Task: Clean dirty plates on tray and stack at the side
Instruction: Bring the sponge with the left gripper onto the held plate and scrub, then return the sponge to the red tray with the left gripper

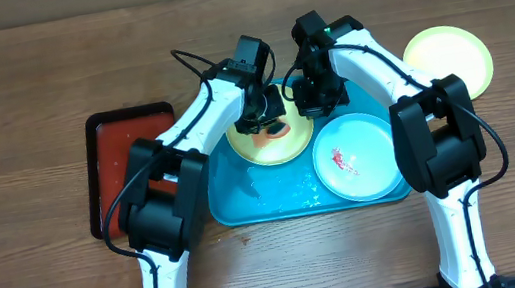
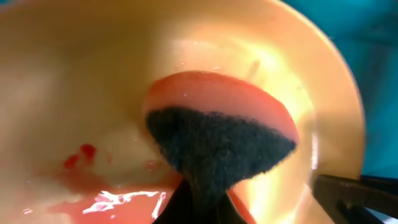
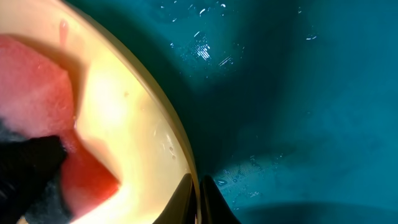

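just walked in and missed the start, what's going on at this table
The left claw presses a sponge onto the smeared yellow plate on the blue tray, while the right claw pinches its rim. A pale plate, also smeared red, lies beside it on the tray. A third plate sits on the table.

in the left wrist view the left gripper is a dark blur at the bottom edge, which cuts off the sponge's lower end; the yellow plate runs off three sides. in the right wrist view i see only the right gripper's tips, and the left edge slices the sponge. from above, both wrists hide their jaws and the plate's far half. the left arm covers part of the red tray and the blue tray's left rim; the right arm overlaps the side plate. the white plate's smears are too small to read.
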`<state>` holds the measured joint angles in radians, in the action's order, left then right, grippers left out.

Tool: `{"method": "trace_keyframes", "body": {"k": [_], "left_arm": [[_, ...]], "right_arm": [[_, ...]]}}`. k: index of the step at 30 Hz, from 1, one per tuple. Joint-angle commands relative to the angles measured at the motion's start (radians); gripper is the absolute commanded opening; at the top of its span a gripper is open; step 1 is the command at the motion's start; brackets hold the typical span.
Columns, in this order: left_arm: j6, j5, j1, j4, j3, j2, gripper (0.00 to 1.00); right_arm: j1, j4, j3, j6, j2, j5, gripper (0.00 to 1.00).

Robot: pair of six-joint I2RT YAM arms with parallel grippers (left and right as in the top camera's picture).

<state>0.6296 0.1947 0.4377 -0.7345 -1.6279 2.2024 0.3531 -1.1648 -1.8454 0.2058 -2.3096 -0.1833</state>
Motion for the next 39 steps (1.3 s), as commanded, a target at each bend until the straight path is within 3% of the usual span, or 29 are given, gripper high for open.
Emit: {"method": "trace_keyframes", "body": {"k": [1, 4, 10, 15, 23, 31, 34, 39], "left_arm": [[-0.037, -0.195, -0.048, -0.046, 0.000, 0.042, 0.04], [-0.051, -0.344, -0.075, -0.126, -0.015, 0.041, 0.04], [-0.101, -0.389, -0.098, -0.230, -0.117, 0.041, 0.04], [-0.122, -0.301, -0.088, -0.293, -0.240, 0.041, 0.04], [-0.155, 0.062, -0.074, -0.202, -0.245, 0.054, 0.04], [-0.162, 0.066, -0.010, -0.212, -0.225, 0.150, 0.04], [-0.179, -0.008, 0.002, -0.244, -0.225, 0.163, 0.04], [-0.170, -0.352, -0.002, -0.330, -0.229, 0.157, 0.04]], "right_arm": [[-0.008, -0.005, 0.028, 0.008, -0.008, 0.048, 0.04], [-0.008, -0.004, 0.028, 0.008, -0.008, 0.048, 0.04], [-0.008, 0.008, 0.028, 0.008, -0.008, 0.048, 0.04], [-0.008, 0.007, 0.028, 0.008, -0.008, 0.048, 0.04], [-0.008, 0.010, 0.028, 0.008, -0.008, 0.047, 0.04], [-0.008, 0.011, 0.028, 0.008, -0.008, 0.047, 0.04], [-0.008, 0.011, 0.028, 0.008, -0.008, 0.047, 0.04], [-0.008, 0.011, 0.028, 0.008, -0.008, 0.048, 0.04]]}}
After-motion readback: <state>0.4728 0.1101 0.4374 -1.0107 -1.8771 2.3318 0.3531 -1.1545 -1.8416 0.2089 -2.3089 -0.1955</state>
